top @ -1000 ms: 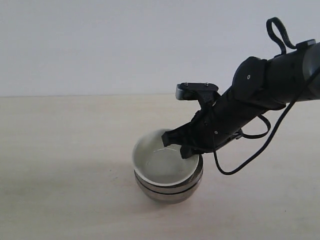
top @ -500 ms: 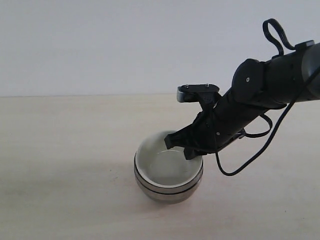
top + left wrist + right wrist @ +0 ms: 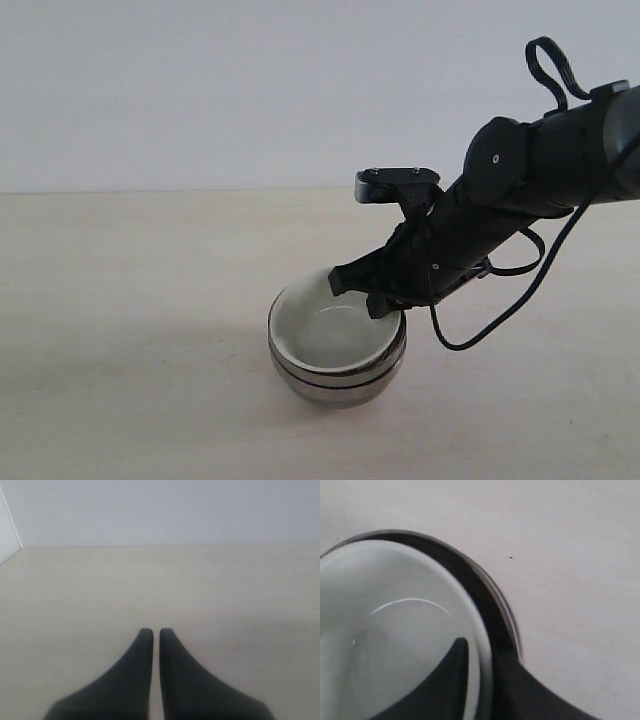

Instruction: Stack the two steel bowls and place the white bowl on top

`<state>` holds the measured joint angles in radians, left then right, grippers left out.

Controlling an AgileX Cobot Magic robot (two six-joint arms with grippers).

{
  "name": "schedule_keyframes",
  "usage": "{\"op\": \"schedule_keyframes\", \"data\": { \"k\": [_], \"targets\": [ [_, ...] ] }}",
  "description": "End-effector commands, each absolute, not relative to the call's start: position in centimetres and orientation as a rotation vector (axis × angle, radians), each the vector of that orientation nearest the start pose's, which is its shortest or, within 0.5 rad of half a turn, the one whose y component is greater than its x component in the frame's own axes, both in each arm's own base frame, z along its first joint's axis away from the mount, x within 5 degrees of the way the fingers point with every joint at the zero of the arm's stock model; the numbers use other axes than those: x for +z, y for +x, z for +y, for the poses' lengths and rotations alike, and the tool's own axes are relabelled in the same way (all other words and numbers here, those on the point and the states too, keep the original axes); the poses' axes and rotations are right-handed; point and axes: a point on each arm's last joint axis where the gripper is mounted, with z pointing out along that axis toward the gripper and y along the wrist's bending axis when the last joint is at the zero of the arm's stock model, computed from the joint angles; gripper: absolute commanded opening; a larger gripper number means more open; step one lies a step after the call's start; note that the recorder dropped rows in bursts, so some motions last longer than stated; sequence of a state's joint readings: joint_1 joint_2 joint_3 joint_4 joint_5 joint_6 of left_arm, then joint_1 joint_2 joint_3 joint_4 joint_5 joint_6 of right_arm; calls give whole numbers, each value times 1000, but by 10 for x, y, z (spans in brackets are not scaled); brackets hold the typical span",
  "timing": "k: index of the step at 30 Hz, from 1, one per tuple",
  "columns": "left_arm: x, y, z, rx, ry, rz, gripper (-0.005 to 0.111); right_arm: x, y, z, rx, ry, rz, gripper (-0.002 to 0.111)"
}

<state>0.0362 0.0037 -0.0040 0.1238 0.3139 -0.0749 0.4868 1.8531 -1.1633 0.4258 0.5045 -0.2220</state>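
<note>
Exterior view: the white bowl is sitting nested atop the 2 steel bowls, the right gripper reaching onto its right-hand rim. Left wrist view: the left gripper is hanging empty, fingers together. Right wrist view: fingers are straddling that rim, 1 inside, 1 outside; pinching or loose, I cannot tell.

White bowl hides insides of steel bowls; right arm cropped.

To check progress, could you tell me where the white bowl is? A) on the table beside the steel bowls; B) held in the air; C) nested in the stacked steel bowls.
C: the white bowl sits down inside the steel bowls.
</note>
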Motion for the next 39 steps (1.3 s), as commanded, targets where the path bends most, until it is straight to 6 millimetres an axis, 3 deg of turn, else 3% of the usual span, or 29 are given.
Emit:
{"op": "schedule_keyframes", "data": {
  "k": [1,9,20,39],
  "targets": [
    [185,54,5,88,-25,1794,4,185,327,193,473,-505,2621,34],
    [185,54,5,88,-25,1794,4,189,330,194,473,-500,2595,37],
    [185,54,5,88,-25,1794,4,216,338,203,521,-552,2603,37],
    [185,54,5,88,-25,1794,4,213,339,197,392,-658,2589,37]
  ]
}}
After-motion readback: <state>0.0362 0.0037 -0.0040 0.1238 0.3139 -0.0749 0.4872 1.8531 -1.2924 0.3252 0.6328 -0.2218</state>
